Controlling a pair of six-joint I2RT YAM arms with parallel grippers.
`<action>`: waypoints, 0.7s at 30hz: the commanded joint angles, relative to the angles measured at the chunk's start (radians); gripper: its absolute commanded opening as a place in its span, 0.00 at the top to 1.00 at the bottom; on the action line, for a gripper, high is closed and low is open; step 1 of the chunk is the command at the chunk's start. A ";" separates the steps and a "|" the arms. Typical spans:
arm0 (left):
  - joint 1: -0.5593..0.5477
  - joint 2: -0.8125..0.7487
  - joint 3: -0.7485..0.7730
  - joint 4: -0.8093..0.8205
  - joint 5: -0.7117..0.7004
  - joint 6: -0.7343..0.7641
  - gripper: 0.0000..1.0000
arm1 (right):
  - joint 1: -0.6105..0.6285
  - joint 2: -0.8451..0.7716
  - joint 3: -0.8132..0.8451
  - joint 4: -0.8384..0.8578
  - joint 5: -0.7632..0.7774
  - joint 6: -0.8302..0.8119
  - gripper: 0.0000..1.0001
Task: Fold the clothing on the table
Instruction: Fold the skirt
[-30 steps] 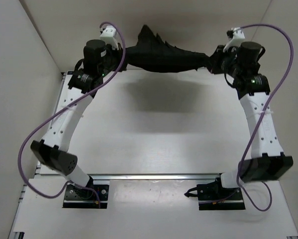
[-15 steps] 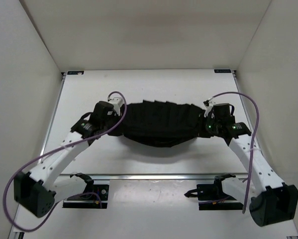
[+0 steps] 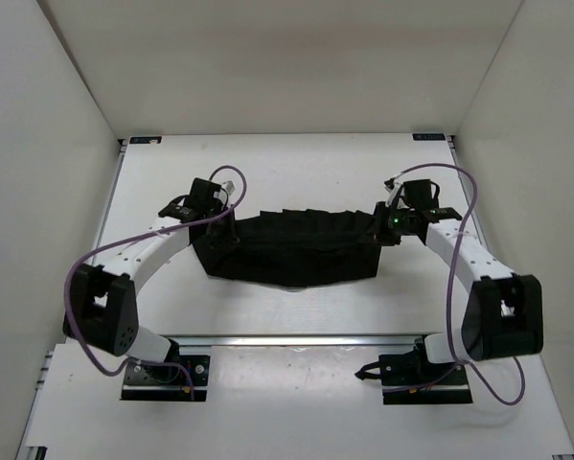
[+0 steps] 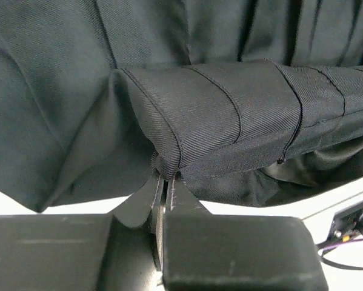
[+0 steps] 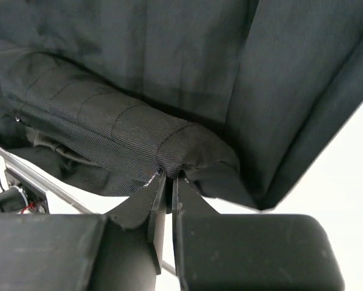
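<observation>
The soft black pleated skirt-like garment lies across the middle of the flat white worktop, stretched between the two arms. Its thick stitched band sits doubled over the looser cloth beneath. The left arm's jaws are clenched on one end of that band, and the right arm's jaws are clenched on the other end. Gripping both ends likely keeps the band taut, so the folded edge comes down straight rather than bunching.

From above, the wrists cover both sets of jaws. The matte black swallows the creases, so I cannot tell how many layers lie stacked or whether the underside is smooth. The wrist views crop the garment on some sides. The near metal rail is partly masked by the arms.
</observation>
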 commanded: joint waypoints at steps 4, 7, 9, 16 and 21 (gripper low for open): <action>0.104 0.055 0.041 0.016 -0.115 0.033 0.96 | -0.058 0.115 0.093 0.196 0.029 -0.025 0.85; 0.112 0.074 0.107 0.009 -0.113 0.049 0.13 | -0.075 0.146 0.139 0.221 -0.017 -0.031 0.39; 0.115 0.063 0.137 0.012 -0.119 0.061 0.01 | -0.067 0.149 0.183 0.206 0.021 -0.049 0.23; 0.098 -0.108 0.114 0.051 -0.063 0.066 0.04 | -0.041 0.018 0.092 0.313 -0.025 -0.059 0.32; 0.028 -0.201 -0.075 0.168 0.028 -0.023 0.93 | -0.001 0.045 0.024 0.367 -0.118 -0.013 1.00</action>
